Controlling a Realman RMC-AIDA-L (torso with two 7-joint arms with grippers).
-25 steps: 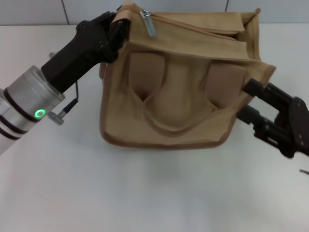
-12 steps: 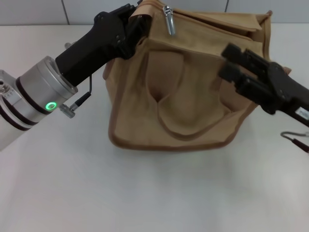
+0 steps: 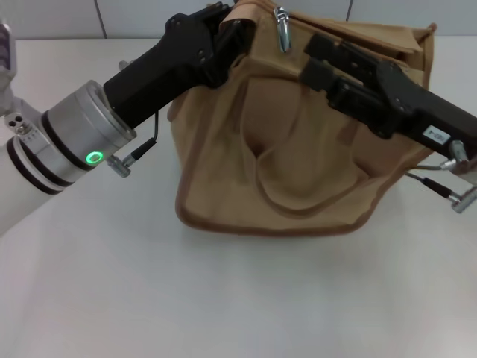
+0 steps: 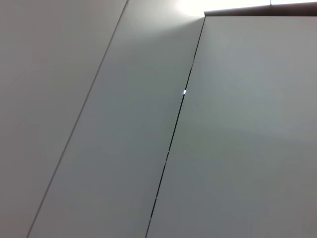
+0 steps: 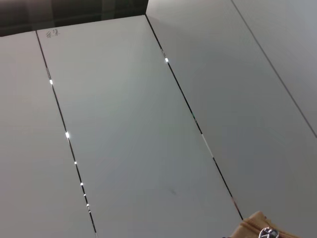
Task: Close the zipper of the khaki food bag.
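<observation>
The khaki food bag [image 3: 298,149] stands upright on the white table in the head view, its looped handle [image 3: 298,205] hanging on the front. The zipper's silver pull tab [image 3: 282,31] hangs at the left end of the top panel. My left gripper [image 3: 232,28] is shut on the bag's top left corner. My right gripper [image 3: 316,58] is open, in front of the bag's top edge, just right of the pull tab and apart from it. The right wrist view shows a bit of the bag [image 5: 250,227] and the pull tab [image 5: 269,232].
The white table [image 3: 223,298] spreads in front of the bag. A grey tiled wall [image 3: 134,15] runs behind it. Cables [image 3: 436,186] hang under my right arm beside the bag's right side. The left wrist view shows only wall panels.
My right gripper has risen from the bag's lower right side and moved left up to the top edge near the pull tab. The bag and my left gripper have shifted right.
</observation>
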